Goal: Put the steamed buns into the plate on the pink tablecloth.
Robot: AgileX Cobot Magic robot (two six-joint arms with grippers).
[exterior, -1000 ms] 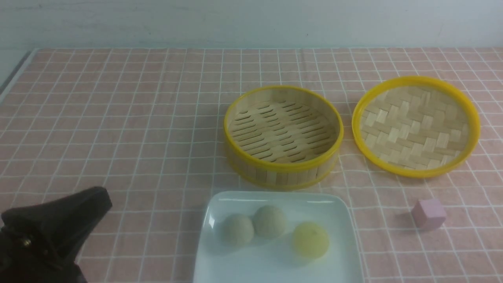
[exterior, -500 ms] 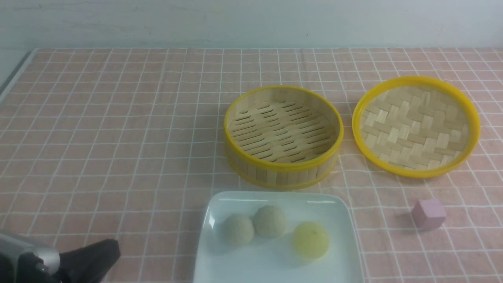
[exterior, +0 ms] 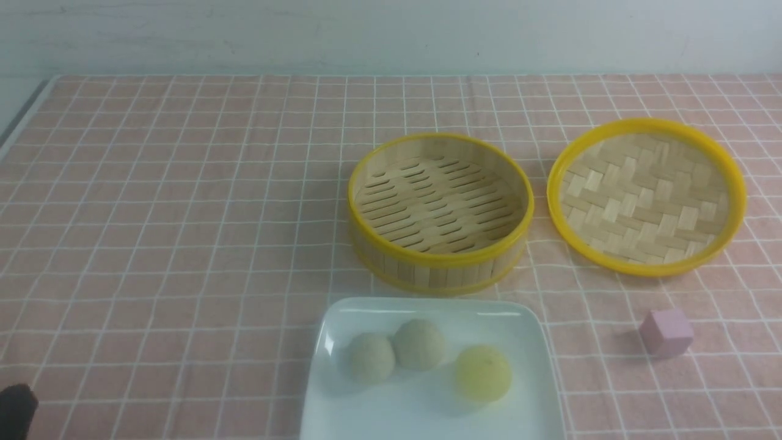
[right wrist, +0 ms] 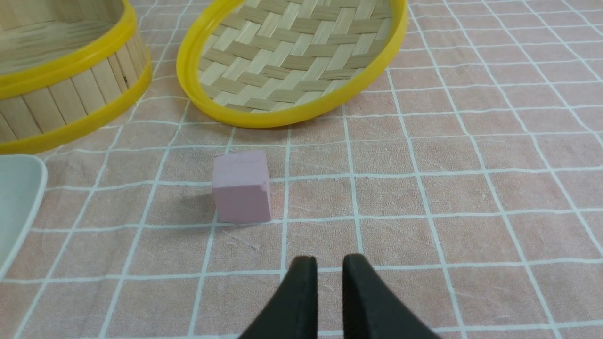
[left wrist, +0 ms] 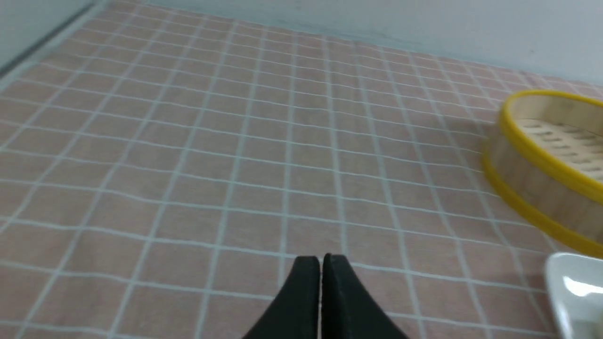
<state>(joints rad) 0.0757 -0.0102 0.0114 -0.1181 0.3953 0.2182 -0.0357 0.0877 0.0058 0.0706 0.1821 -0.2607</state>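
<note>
**Buns on the plate, both grippers empty**

Tablecloth (exterior: 183, 214), pink with a white grid, covers the whole work surface and lies under everything else.

Next in size is the lid (exterior: 646, 195), woven bamboo with a yellow rim, lying inside-up on the cloth. In the right wrist view it sits well ahead of the right gripper (right wrist: 325, 266), beyond the cube.

Beside the lid, apart from it, stands the steamer (exterior: 440, 211), a round slatted basket with a yellow rim and nothing in it. It lies ahead of the left gripper (left wrist: 321, 263) and well off to one side, just beyond the plate.

White and square, the plate (exterior: 525, 391) rests on the cloth just in front of the steamer. Only a corner of it shows in each wrist view, to the side of each gripper, so it lies between the two.

On the plate sit the three buns. Two beige ones (exterior: 371, 358) (exterior: 419, 344) touch each other; the yellow one (exterior: 482, 373) lies just beside them, a little apart. None is near either gripper.

A cube (right wrist: 241, 186), small and pink, rests on the cloth between lid and right gripper, just ahead of the fingers and slightly to one side.

Left fingers (left wrist: 301, 301) are pressed together with barely a seam between them, holding nothing, above bare cloth. Right fingers (right wrist: 297, 301) stand a narrow gap apart, also holding nothing. In the front view only a dark tip (exterior: 15, 409) of the left gripper shows at the near left corner.
</note>
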